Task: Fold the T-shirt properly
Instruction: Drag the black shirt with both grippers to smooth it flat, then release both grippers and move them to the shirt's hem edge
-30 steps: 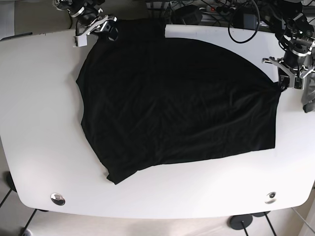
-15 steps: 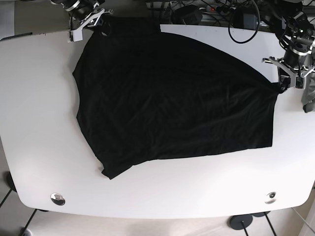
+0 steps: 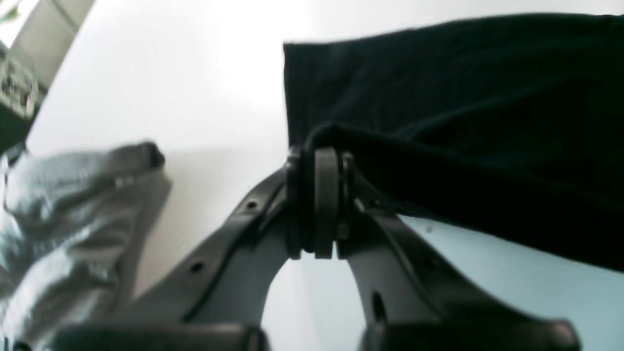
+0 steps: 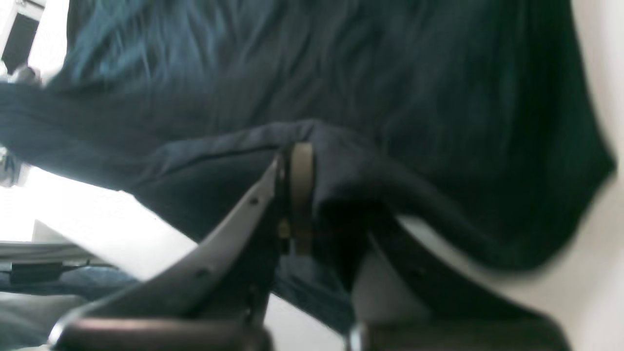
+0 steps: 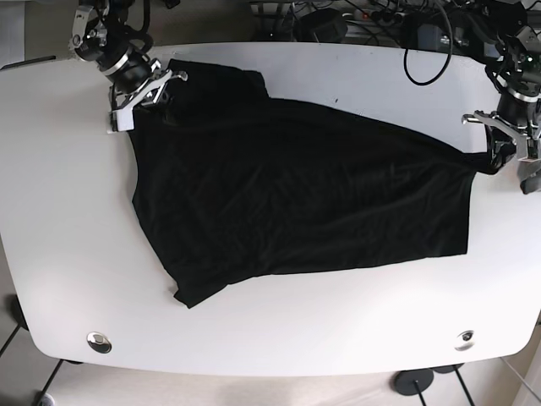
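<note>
Left pincer (image 3: 321, 204) is clamped on edge of the black T-shirt (image 5: 287, 203) at far right of base view. Right pincer (image 4: 297, 195) also grips a fold of fabric, top left corner. Shirt lies spread w/ wrinkles on white surface (image 5: 279, 326), stretched between both pincers.

both arms are black-and-silver, each hand (image 3: 317, 204) with dark curved fingers, screw holes and grey pads.
</note>
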{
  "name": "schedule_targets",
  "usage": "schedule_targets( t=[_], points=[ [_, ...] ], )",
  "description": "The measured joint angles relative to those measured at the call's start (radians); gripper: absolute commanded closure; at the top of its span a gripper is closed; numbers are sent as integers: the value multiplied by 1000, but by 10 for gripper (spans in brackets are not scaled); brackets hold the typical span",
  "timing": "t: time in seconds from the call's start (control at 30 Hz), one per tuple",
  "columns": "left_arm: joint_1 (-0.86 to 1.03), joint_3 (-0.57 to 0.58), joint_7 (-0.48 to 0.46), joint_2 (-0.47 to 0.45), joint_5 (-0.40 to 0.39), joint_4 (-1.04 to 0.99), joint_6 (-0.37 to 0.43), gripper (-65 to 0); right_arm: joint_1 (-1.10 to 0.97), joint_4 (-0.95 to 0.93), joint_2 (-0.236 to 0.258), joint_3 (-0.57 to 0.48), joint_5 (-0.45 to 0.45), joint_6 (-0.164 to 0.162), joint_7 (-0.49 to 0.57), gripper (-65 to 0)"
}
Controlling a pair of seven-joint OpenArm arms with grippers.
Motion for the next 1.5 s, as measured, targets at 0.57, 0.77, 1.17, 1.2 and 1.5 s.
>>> schedule_targets(
  t=[0.57, 0.77, 1.17, 1.2, 1.5],
  points=[
    [-297, 103, -11, -30, 251, -371, 3, -108, 259, -267, 28, -1, -161, -3, -10, -306],
    [-299, 136, -13, -58, 236, -375, 2, -389, 112, -35, 23, 0, -150, -2, -7, -604],
    [-220, 140, -23, -80, 236, -346, 0, -304, -43, -116, -43, -2, -119, 21, 39, -604],
    [-216, 140, -16, -73, 236, -346, 3, -304, -37, -124, -44, -3, -118, 21, 42, -604],
    [-216, 141, -14, -66, 235, -346, 0, -304, -16, -138, -63, -73, -147, 6, 1, -24]
  ],
)
